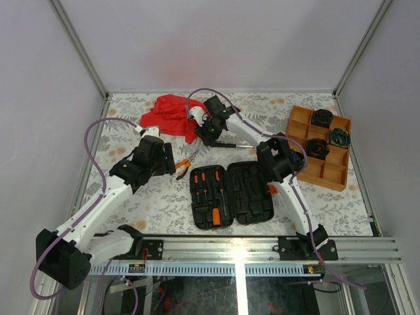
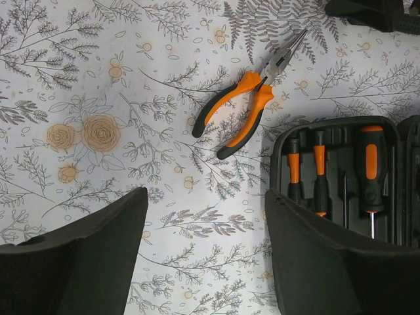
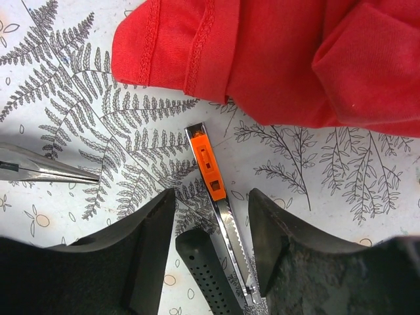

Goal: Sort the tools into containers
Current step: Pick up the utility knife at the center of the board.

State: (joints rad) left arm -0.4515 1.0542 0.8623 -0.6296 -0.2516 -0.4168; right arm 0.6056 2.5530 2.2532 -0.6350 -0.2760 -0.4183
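Right gripper (image 3: pixel 211 194) stands spread astride a steel tool (image 3: pixel 210 167) with an orange insert. A sliver of patterned table (image 3: pixel 79 131) shows on either side between tool and finger, and the red cloth (image 3: pixel 295 59) lies just beyond the fingertips. Left gripper (image 2: pixel 205 203) hangs wide open above the table with nothing between its fingers. Orange-handled pliers (image 2: pixel 239 108) lie ahead of it, and the open black case (image 2: pixel 328 123), screwdrivers (image 2: pixel 371 161) slotted inside, sits beside the finger on its right. Coiled bundles (image 1: pixel 322 118) sit in the orange tray (image 1: pixel 333 173), well apart from both grippers.
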